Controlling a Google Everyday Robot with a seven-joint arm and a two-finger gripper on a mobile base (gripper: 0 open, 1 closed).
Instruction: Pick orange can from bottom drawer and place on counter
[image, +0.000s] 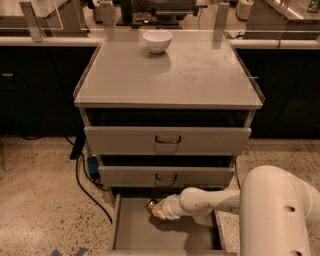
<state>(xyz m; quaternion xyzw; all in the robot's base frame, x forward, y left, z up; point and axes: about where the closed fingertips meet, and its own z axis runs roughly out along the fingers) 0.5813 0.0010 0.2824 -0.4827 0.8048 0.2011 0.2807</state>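
Observation:
The orange can (151, 204) is held in my gripper above the floor of the open bottom drawer (131, 234), near its back, just under the middle drawer. My gripper (159, 210) reaches into the drawer from the right on the white arm (210, 201) and sits right at the can, covering its right part. The counter (200, 75) is the broad grey cabinet top above the drawers.
A white bowl (157, 40) stands at the back of the cabinet top. Two shut grey drawers with dark handles (167, 140) sit above the open one. A black cable (82, 180) runs on the speckled floor at the left. Dark-fronted counters stand behind.

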